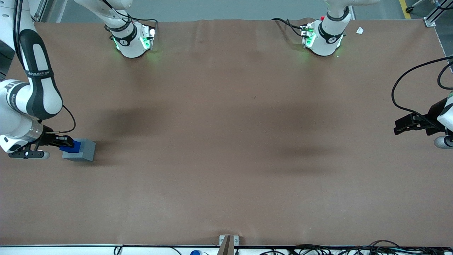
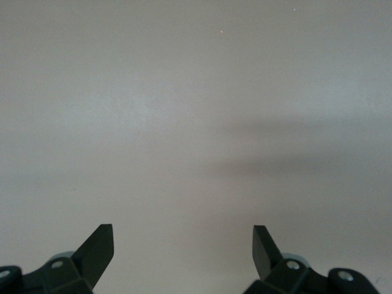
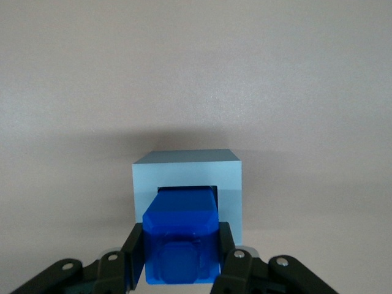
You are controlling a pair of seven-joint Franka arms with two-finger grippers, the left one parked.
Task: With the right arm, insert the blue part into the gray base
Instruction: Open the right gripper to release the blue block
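1. My gripper [image 3: 182, 257] is clamped on the blue part [image 3: 181, 242], one of the fingers [image 3: 136, 257] pressed flat against each of its side faces. I see no gap at either contact in the right wrist view.

2. The part points away from the fingers along the gripper's reach, and its leading end sits at the mouth of the square recess in the gray base [image 3: 187, 187]. It looks started in the opening. How deep it has gone I cannot tell.

3. What the coming move turns on: the recess lies straight ahead of the fingers, on the part's long axis. In the wrist view the part looks centred between the recess walls, with a thin dark line along one wall. I judge the remaining travel to be a straight push along that axis, with no sideways correction.

4. From the front, the gripper [image 1: 65, 142] meets the base [image 1: 81, 150] from the working arm's end, with the part [image 1: 72, 147] showing blue at the face nearest the fingers. The right arm [image 1: 37, 88] reaches down to it from above.

5. The base rests on the brown tabletop [image 1: 226, 177], close to the working arm's end. Nothing braces it, so I judge a hard push could slide it.
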